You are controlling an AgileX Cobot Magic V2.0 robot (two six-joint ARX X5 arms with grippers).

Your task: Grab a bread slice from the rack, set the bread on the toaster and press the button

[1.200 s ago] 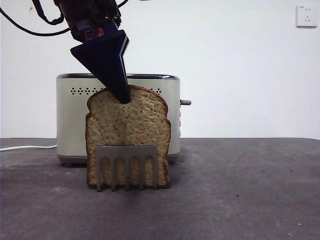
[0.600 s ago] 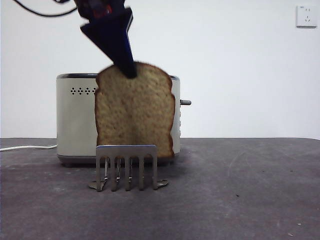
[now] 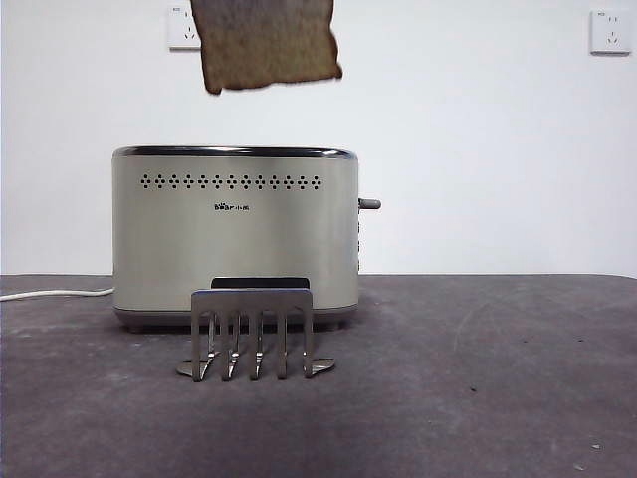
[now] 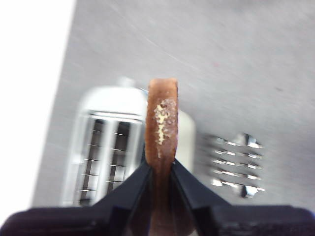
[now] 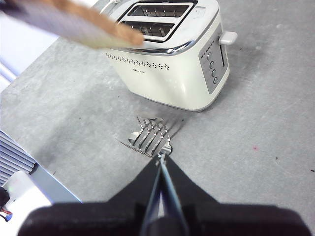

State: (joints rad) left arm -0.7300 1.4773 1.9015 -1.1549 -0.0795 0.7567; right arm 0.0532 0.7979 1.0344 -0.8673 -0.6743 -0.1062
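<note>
Brown, cream and grey showing against a dark table

The speckled brown wholegrain bread slice point(image 3: 267, 42) is showing dark crust; the boxy cream-white toaster point(image 3: 235, 239) is carrying dotted dark vents, the small grey metal rack point(image 3: 254, 334) gleaming.

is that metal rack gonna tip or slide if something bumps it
Probably slides easily: the rack looks like thin bent metal, small next to the toaster, so likely light. It may tip too, since it stands tall on small curled feet. With its slots empty, no slice weighs it down.

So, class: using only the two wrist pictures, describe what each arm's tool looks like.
Left tool: two matte black jaws, wedge-shaped, tapering to narrow tips from a broad black base. Right tool: the same black tapering pair. No cables or markings show.
</note>
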